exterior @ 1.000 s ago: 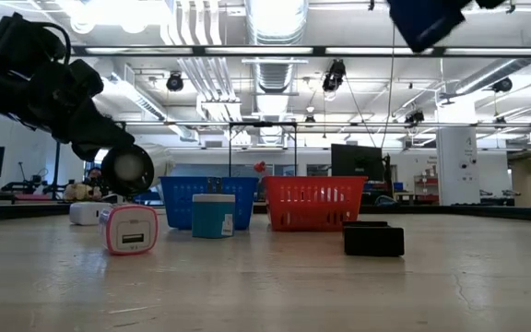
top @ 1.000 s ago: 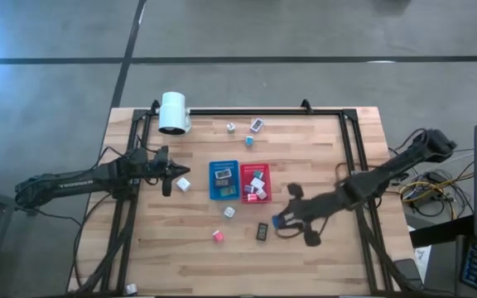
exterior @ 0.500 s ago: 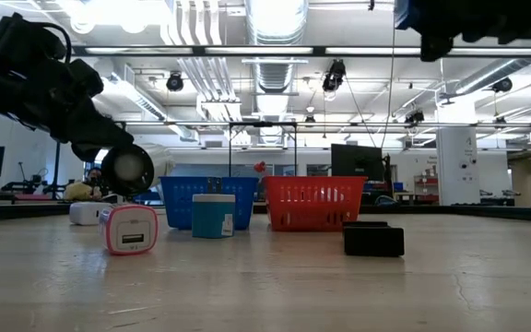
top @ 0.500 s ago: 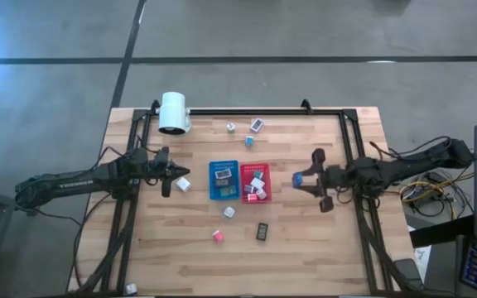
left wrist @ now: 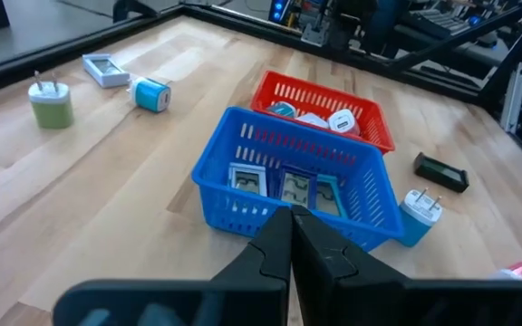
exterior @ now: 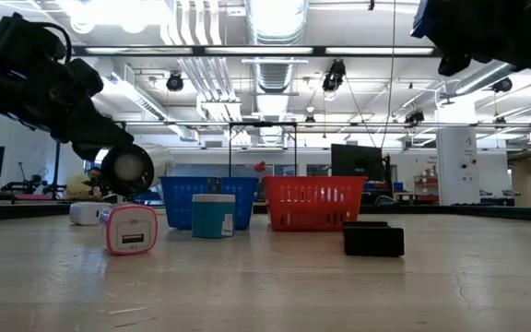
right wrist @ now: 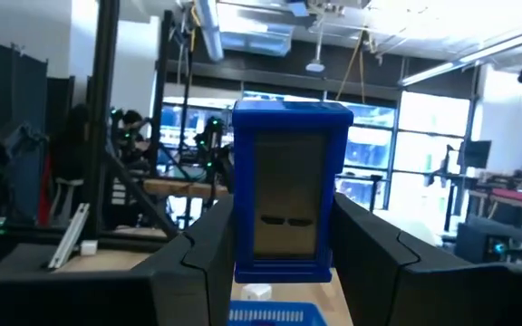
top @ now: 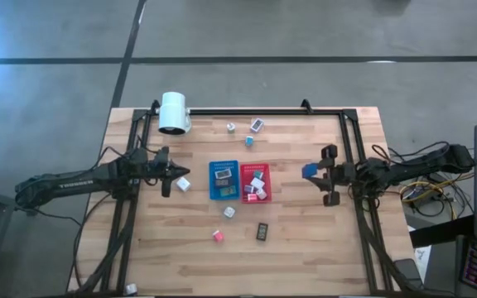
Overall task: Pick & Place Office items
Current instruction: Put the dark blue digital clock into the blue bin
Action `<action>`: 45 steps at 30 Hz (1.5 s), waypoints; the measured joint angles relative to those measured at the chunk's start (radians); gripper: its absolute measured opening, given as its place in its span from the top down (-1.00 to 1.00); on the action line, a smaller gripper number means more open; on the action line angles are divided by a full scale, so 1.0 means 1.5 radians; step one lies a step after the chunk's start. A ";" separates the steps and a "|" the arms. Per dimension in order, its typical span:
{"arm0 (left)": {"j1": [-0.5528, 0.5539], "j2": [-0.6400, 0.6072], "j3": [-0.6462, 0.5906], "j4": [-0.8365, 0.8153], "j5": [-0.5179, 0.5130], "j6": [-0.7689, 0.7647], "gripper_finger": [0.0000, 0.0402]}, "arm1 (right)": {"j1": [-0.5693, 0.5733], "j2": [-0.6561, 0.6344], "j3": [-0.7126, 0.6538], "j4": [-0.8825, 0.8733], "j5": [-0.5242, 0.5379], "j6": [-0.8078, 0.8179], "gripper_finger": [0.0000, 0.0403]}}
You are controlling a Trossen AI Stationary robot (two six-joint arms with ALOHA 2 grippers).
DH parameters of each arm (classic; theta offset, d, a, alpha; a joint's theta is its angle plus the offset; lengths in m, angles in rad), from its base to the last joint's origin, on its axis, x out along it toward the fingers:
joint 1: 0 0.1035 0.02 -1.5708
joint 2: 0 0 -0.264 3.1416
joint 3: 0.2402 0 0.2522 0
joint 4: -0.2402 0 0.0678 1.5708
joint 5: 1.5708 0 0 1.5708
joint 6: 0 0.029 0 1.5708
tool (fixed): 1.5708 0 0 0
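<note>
right gripper [top: 317, 174] is up off the table at the right side, clear of the red tray [top: 255, 181], fingers clamped on a blue item [right wrist: 290, 188] with a grey face panel. In the right wrist view the item sits squarely between the two fingers [right wrist: 208, 244], one on each side face, its top end sticking out well above the fingertips. Long axis runs crosswise to the fingers, so it stands upright in that view; grey panel faces the wrist camera. From above, the same item shows as a small blue patch at the gripper tip, on the side toward the trays

left gripper [top: 171, 173] hovers left of the blue tray [top: 224, 180], fingers fully closed on nothing; a white cube [top: 183, 184] lies just beside its tip. Left wrist view looks over the closed fingertips at the blue tray with flat framed items lying in it, red tray behind it holding white and teal pieces

loose on the table: white and pink cube [exterior: 129, 230], teal-blue cube [exterior: 214, 216] and a dark flat rectangle [exterior: 373, 239] lying flat in front of the trays, long side roughly front to back in the low view. A few more small cubes [top: 248, 140] sit toward the far edge, near the big white cylinder [top: 173, 112]
</note>
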 joint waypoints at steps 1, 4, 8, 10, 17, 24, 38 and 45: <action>0.000 0.000 0.000 0.003 -0.002 0.002 0.93 | 0.000 0.000 -0.002 0.000 0.000 -0.001 0.31; 0.000 -0.001 0.000 0.009 -0.002 0.004 0.93 | 0.000 0.001 -0.002 0.009 -0.001 -0.001 0.31; 0.000 -0.001 0.000 0.019 -0.004 0.006 0.93 | 0.000 0.000 -0.002 0.035 -0.015 -0.009 0.31; 0.000 -0.001 0.000 0.031 -0.005 0.007 0.93 | 0.000 0.000 -0.001 0.032 -0.023 -0.026 0.31; -0.001 -0.001 0.000 0.077 -0.080 0.013 0.93 | -0.008 0.000 0.041 0.002 -0.015 -0.071 0.30; 0.000 -0.001 0.000 0.090 -0.106 0.006 0.93 | -0.007 0.005 0.091 -0.141 -0.015 -0.057 0.29; -0.001 -0.001 0.000 0.054 -0.058 0.005 0.93 | -0.007 0.095 0.143 -0.143 -0.015 -0.054 0.29; -0.001 -0.001 0.000 0.054 -0.056 0.006 0.93 | -0.007 0.181 0.186 -0.143 -0.013 -0.057 0.29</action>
